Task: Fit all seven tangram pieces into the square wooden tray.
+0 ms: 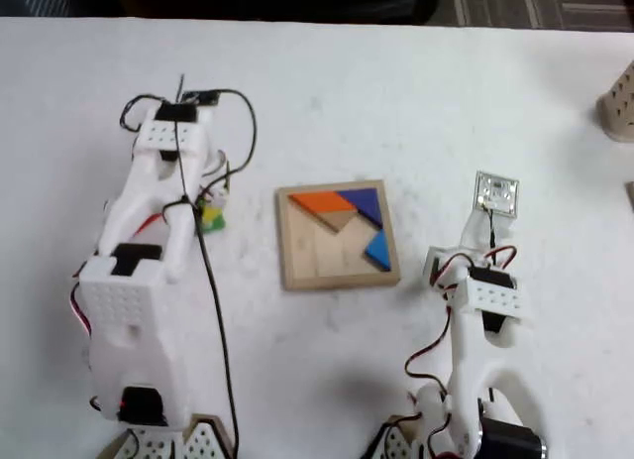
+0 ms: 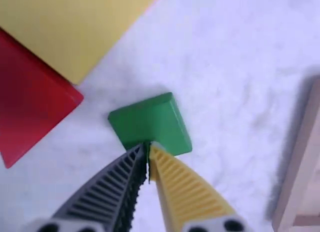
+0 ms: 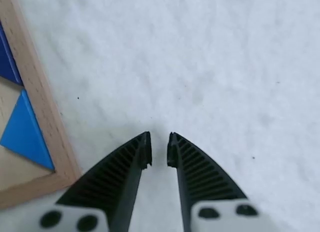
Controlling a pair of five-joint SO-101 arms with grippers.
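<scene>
The left gripper (image 2: 148,151) has its grey and yellow fingers pressed flat together, with nothing between them; the tips rest against the near edge of the green square (image 2: 150,123), which lies flat on the white table (image 2: 225,56); just beyond the square lie a red piece (image 2: 30,106) and a yellow piece (image 2: 70,26), side by side with their edges touching, both apart from the green square; the pale rim of the wooden tray (image 2: 300,157) shows off to one side, well clear of the fingertips; in the high view this arm stands to the left of the tray, its gripper lowered over the small cluster of pieces.

The right gripper (image 3: 157,152) has its black fingers slightly apart with a narrow gap at the tips, and it grips nothing; it hangs over bare table just beside the tray's outer rim, near one corner; inside that corner sits a light blue triangle (image 3: 25,134), and a dark blue piece (image 3: 6,56) lies farther along the same side.

From above, the tray lies at the middle of the table between the two arms; an orange parallelogram (image 1: 322,200) and the dark blue piece fill its far edge, the light blue triangle lies against its right side, a brown triangle lies against the orange piece, and the remaining floor is bare wood.
</scene>
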